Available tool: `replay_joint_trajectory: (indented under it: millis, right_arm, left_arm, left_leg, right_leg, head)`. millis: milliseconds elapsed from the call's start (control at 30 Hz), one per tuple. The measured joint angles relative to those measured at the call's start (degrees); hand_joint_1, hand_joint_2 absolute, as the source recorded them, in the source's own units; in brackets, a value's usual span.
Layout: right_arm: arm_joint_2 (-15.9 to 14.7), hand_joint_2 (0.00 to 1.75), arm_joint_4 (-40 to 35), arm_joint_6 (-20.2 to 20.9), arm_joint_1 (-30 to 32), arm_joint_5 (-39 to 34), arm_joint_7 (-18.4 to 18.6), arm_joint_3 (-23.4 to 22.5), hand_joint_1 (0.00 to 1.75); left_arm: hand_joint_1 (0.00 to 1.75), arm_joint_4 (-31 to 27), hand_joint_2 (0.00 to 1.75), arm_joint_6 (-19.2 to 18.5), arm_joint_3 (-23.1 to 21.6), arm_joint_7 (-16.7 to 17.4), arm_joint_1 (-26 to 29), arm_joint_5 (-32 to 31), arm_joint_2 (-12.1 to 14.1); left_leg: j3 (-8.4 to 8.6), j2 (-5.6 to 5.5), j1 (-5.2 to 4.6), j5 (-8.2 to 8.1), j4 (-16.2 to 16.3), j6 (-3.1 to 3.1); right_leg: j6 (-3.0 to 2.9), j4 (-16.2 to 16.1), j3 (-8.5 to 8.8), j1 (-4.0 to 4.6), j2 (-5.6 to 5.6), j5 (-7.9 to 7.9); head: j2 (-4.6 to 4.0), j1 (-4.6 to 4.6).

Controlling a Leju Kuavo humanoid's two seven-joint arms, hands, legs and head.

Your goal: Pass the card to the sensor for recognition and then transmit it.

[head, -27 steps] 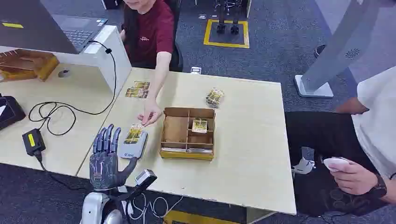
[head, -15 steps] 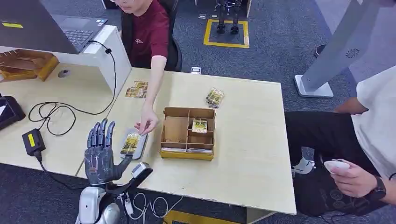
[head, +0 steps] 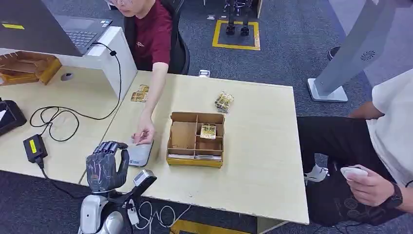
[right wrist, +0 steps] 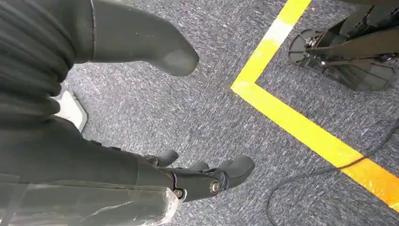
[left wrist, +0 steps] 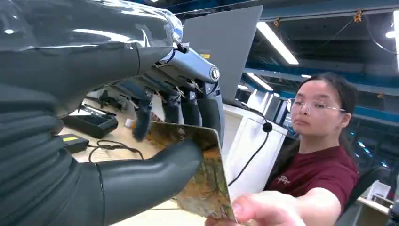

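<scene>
One card (left wrist: 207, 188) gripped by left robot hand (head: 104, 165), person's fingers (left wrist: 263, 209) alongside, sensor (head: 140, 155) below.

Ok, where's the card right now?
In the left wrist view the card is pinched in the left hand, with the person's fingertips on its far edge; head view puts that hand beside the sensor.

My head camera looks down on the left hand (head: 106, 165); its wrist camera sits close behind it, facing the person (left wrist: 316, 141). Right wrist camera faces floor.
</scene>
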Motion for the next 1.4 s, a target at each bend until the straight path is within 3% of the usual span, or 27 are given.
replay_joint_trajectory:
  millis: [600,700,767,833,1400]
  right_arm:
    - [0.0,1.75,0.0,-0.1,0.0,0.2,0.0,0.0,0.00]
    - [0.0,1.75,0.0,-0.5,0.0,0.2,0.2,0.0,0.00]
    - [0.0,1.75,0.0,-0.9,0.0,-0.2,0.7,0.0,0.00]
    - [0.0,1.75,0.0,-1.1,0.0,-0.5,1.2,0.0,0.00]
    - [0.0,1.75,0.0,-1.1,0.0,-0.6,1.4,0.0,0.00]
  left_arm:
    - [1.75,0.0,1.75,0.0,0.0,-3.3,0.0,10.5,-0.1]
    - [1.75,0.4,1.75,-0.6,-1.1,-1.4,0.0,18.4,0.2]
    - [1.75,0.4,1.75,-3.9,-2.6,1.2,-0.1,28.6,0.4]
    - [1.75,0.4,1.75,-7.5,-3.8,4.1,-0.2,34.8,0.5]
    - [1.75,0.4,1.75,-8.5,-6.3,5.4,-0.9,36.3,1.0]
  left_leg:
    - [0.00,0.00,0.00,0.00,0.0,0.00]
    - [0.01,0.01,0.00,0.00,0.0,0.00]
    - [0.01,0.00,0.00,0.00,0.0,0.00]
    - [0.00,0.00,0.00,0.00,0.0,0.00]
    - [0.01,0.01,0.00,0.00,0.0,0.00]
  right_leg:
    - [0.00,0.0,0.00,0.00,0.00,0.00]
    - [0.00,0.0,-0.01,0.00,0.01,0.00]
    - [0.00,0.0,-0.01,0.00,0.00,0.00]
    - [0.00,0.0,-0.01,0.00,0.00,0.00]
    - [0.00,0.0,-0.01,0.00,0.01,0.00]
  head:
    - [0.00,0.00]
    - [0.00,0.00]
    - [0.00,0.00]
    - [0.00,0.00]
    - [0.00,0.00]
